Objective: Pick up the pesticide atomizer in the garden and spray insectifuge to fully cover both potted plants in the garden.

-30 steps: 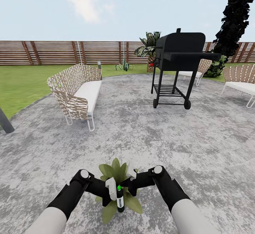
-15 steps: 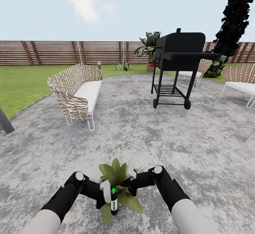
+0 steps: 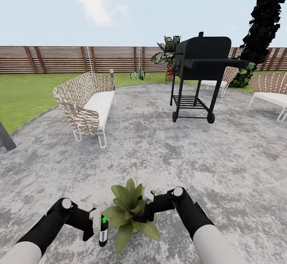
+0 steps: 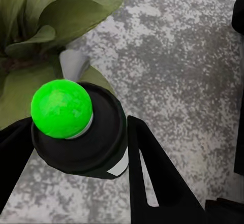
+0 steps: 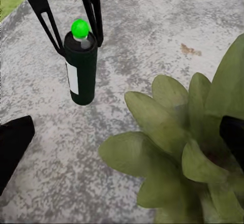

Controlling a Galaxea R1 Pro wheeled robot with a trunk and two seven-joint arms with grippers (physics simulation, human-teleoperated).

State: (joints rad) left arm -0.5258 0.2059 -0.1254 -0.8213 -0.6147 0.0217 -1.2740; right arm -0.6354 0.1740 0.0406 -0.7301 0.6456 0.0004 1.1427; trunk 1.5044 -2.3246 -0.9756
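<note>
One mottled grey patio (image 3: 159,152) | fence (image 3: 79,58) behind | left pincer (image 3: 98,227) pinching pesticide atomizer (image 3: 103,232) | right pincer (image 3: 148,200) unclear

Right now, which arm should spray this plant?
Left. Its gripper holds the atomizer upright, green dot on top, right beside the plant. The right gripper sits over the leaves and holds nothing.
</note>
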